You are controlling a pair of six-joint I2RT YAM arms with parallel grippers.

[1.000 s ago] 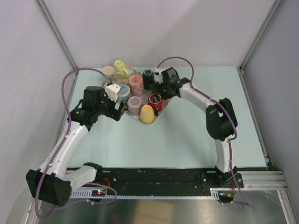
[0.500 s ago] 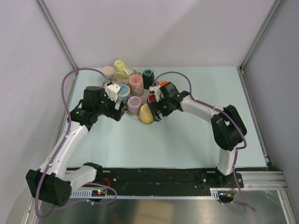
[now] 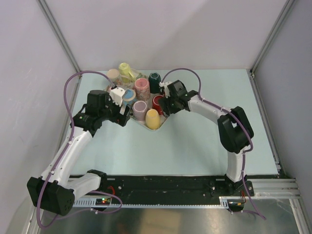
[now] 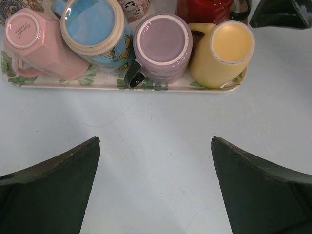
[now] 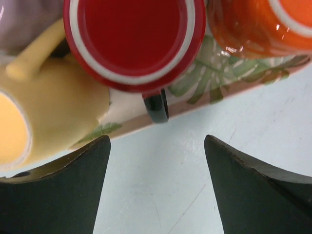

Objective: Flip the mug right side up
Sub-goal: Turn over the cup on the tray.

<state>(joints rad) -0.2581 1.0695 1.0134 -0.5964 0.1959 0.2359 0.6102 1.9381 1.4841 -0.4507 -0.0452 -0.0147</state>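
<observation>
The step in hand looks like the approach to a grasp. The right hand (image 5: 156, 142) hovers with its fingers apart and nothing between them, above the bare counter (image 5: 161, 195) at the edge of the leaf-patterned tray (image 5: 209, 92). It is lined up on the red mug (image 5: 134, 39). That mug stands on the tray showing a flat red disc inside a white ring, which I take to be its base, so it is upside down and not yet turned. Its black handle (image 5: 157, 105) sticks out over the tray edge toward the hand.

The yellow mug (image 5: 53, 112) stands upside down just beside it on one side, and an orange mug (image 5: 263, 24) crowds the other.

The left hand (image 4: 156, 141) is also spread wide and holds nothing. It waits over the counter on the near side of the tray, facing the purple mug (image 4: 163, 44).

Next, the right hand likely needs to move in and close on the red mug's wall or handle without nudging its neighbours. It would then lift the mug clear, roll it half a turn and set it down on its base.
</observation>
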